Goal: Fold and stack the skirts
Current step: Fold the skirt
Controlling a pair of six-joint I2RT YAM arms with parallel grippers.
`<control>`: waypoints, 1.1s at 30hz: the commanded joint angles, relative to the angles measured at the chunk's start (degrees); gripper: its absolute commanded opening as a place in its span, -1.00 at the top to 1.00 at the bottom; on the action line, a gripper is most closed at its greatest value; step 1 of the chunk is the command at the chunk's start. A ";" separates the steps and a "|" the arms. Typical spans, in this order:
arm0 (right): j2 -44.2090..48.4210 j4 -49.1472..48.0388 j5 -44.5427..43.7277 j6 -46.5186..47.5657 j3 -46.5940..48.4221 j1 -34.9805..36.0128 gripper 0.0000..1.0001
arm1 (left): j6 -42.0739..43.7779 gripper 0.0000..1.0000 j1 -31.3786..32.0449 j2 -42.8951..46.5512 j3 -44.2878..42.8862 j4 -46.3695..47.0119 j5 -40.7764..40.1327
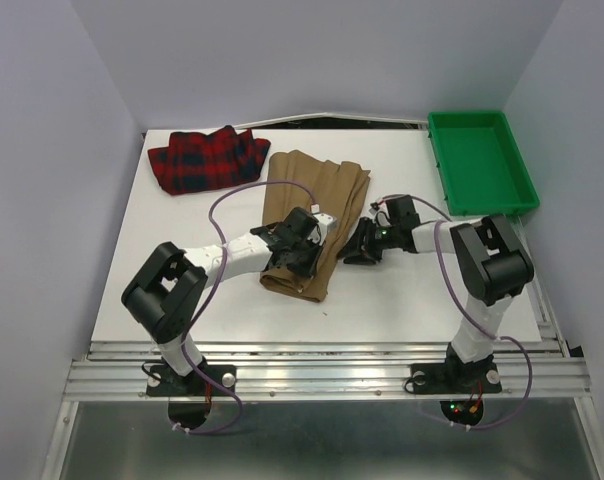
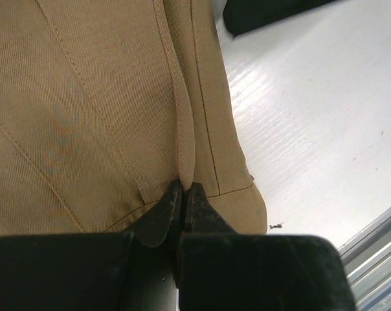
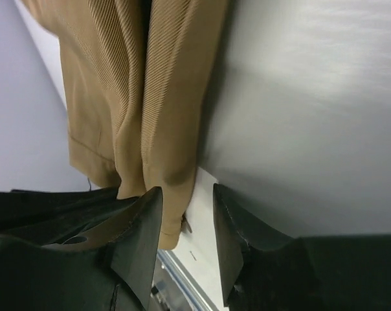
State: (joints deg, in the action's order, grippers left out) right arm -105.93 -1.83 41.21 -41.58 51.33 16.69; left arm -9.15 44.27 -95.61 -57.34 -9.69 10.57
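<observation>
Left gripper [image 2: 182, 189] pinches the near hem of the plain tan-brown cloth skirt [image 1: 322, 190], part-folded mid-table; right gripper [image 3: 187, 197] gapes beside it, apparently empty. Farther off, the red navy-checked plaid skirt [image 1: 207, 158] lies rumpled — folding unfinished, nothing stacked.

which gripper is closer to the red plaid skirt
Left. The left gripper, shut on the tan skirt, sits near-right of the red plaid skirt; the right gripper is open farther right, at the tan skirt's edge.

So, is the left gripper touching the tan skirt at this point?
Touching. The left wrist view shows the left gripper with its jaws shut on a raised fold of the tan skirt, with no gap between them.
</observation>
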 commanded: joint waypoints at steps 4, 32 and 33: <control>-5.77 -7.05 2.65 -2.36 0.96 4.40 0.21 | -0.26 1.00 0.55 1.84 -2.60 -0.23 0.50; -4.29 -6.27 -0.60 -3.07 -0.79 4.93 0.99 | -2.28 0.89 5.04 -2.91 -4.36 1.87 1.56; -3.68 -5.83 -0.69 -2.63 -1.05 4.93 0.99 | -2.28 0.78 4.86 -3.09 -4.27 2.31 2.26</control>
State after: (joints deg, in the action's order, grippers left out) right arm -112.42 -9.04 45.04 -46.02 51.92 21.10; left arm -10.31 48.77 -97.89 -59.33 -8.82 10.15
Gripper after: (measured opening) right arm 0.034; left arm 0.077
